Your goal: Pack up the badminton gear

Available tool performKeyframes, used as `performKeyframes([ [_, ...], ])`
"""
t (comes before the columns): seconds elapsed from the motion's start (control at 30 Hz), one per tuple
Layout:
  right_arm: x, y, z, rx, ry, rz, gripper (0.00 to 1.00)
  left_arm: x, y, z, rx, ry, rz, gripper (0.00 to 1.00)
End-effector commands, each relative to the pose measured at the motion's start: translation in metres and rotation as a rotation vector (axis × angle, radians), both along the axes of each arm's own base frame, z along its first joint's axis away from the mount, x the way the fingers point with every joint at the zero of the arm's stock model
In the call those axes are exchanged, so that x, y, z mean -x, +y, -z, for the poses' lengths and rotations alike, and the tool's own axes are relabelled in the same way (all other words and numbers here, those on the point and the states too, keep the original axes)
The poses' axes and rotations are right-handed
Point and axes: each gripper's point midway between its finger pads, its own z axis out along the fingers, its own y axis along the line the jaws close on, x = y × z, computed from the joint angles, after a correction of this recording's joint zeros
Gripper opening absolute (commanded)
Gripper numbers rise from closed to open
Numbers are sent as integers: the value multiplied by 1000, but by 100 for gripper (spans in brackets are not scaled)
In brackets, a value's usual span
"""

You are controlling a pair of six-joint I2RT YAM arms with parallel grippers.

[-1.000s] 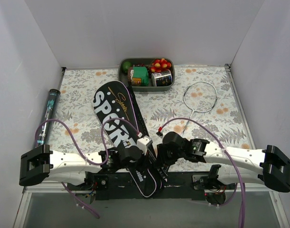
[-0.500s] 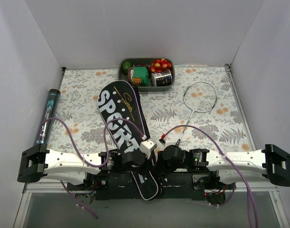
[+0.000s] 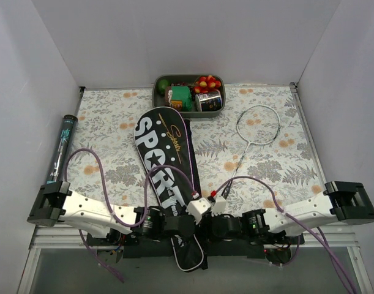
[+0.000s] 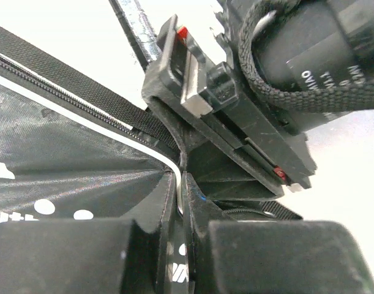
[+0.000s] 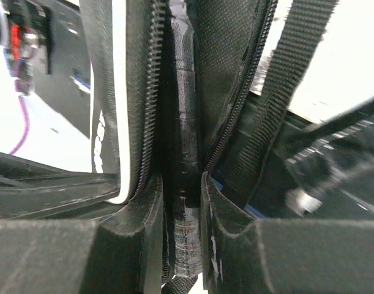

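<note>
The long black cover [image 3: 165, 153] lettered "SPORT" lies lengthwise on the flowered table, its narrow end over the near edge between my arms. In the left wrist view my left gripper [image 4: 182, 190] is shut on the cover's white-piped edge [image 4: 82, 177]. Its place in the top view is the cover's narrow end [image 3: 174, 225]. My right gripper [image 5: 180, 184] is shut on a black wrapped racket handle [image 5: 182, 122] that lies in the cover's open zip. It sits low beside the left one [image 3: 220, 226]. Another racket [image 3: 258, 124] lies at the right, its handle hidden under my right arm.
A grey tray [image 3: 188, 113] of toy food stands at the back centre. A black tube [image 3: 61, 150] lies along the left wall. White walls close three sides. Purple cables loop over both arms.
Both grippers have drawn back toward the near edge, dragging the cover with them. Its wide end has swung right, so it now lies straighter.
</note>
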Motion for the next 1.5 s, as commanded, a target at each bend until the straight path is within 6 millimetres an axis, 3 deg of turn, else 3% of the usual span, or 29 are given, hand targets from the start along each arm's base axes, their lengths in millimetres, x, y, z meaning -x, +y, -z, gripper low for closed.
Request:
performKeyframes([
  [0.0, -26, 64, -68, -449, -70, 181, 1, 29, -32, -96, 391, 119, 53, 0],
  [0.07, -23, 74, -83, -503, -93, 150, 9, 26, -26, -95, 403, 119, 40, 0],
  [0.1, -21, 76, -83, -496, -98, 143, 19, 24, -24, -96, 412, 119, 30, 0],
  [0.17, -20, 77, -89, -507, -124, 122, 26, 22, -19, -100, 434, 125, 22, 0],
  [0.27, -21, 71, -91, -492, -159, 112, 38, 21, -12, -98, 440, 126, 15, 0],
  [0.3, -25, 70, -99, -492, -167, 134, 46, 20, -11, -96, 438, 123, 11, 0],
  [0.33, -28, 61, -84, -408, -188, 136, 50, 20, -10, -94, 432, 124, 11, 0],
  [0.5, -43, 38, -77, -313, -230, 192, 65, 21, -6, -86, 416, 134, 17, 0],
  [0.63, -54, 21, -76, -244, -275, 225, 65, 23, -2, -81, 409, 148, 20, 0],
  [0.8, -71, 0, -93, -206, -336, 292, 65, 23, 4, -75, 409, 163, 16, 0],
  [0.83, -76, -13, -86, -145, -355, 310, 65, 24, 4, -77, 415, 168, 15, 0],
  [0.87, -80, -18, -93, -142, -360, 336, 65, 24, 4, -75, 413, 170, 16, 0],
  [1.07, -127, -60, -93, -8, -487, 491, 67, 30, 6, -77, 433, 184, 55, 0],
  [1.1, -132, -64, -92, 5, -501, 496, 68, 32, 3, -86, 468, 190, 66, 0],
  [1.13, -139, -59, -97, -32, -500, 516, 68, 32, 3, -88, 477, 187, 73, 0],
  [1.17, -155, -67, -100, -2, -545, 526, 68, 34, 3, -91, 486, 189, 82, 0],
  [1.2, -157, -65, -90, 4, -530, 497, 68, 34, 3, -93, 492, 191, 84, 0],
  [1.23, -166, -55, -102, -68, -534, 505, 67, 34, 4, -93, 494, 187, 86, 0],
  [1.27, -183, -63, -98, -33, -561, 521, 67, 34, 5, -93, 495, 190, 88, 0],
  [1.33, -190, -55, -95, -41, -543, 468, 67, 34, 6, -92, 496, 193, 88, 0],
  [1.37, -206, -55, -92, -24, -545, 491, 66, 34, 7, -89, 492, 194, 87, 0],
  [1.4, -205, -50, -84, 4, -536, 416, 66, 34, 7, -88, 495, 198, 86, 0],
  [1.43, -212, -42, -92, -16, -540, 407, 66, 34, 8, -88, 497, 198, 84, 0],
  [1.47, -221, -40, -80, 28, -525, 397, 65, 34, 8, -85, 493, 201, 83, 0],
])
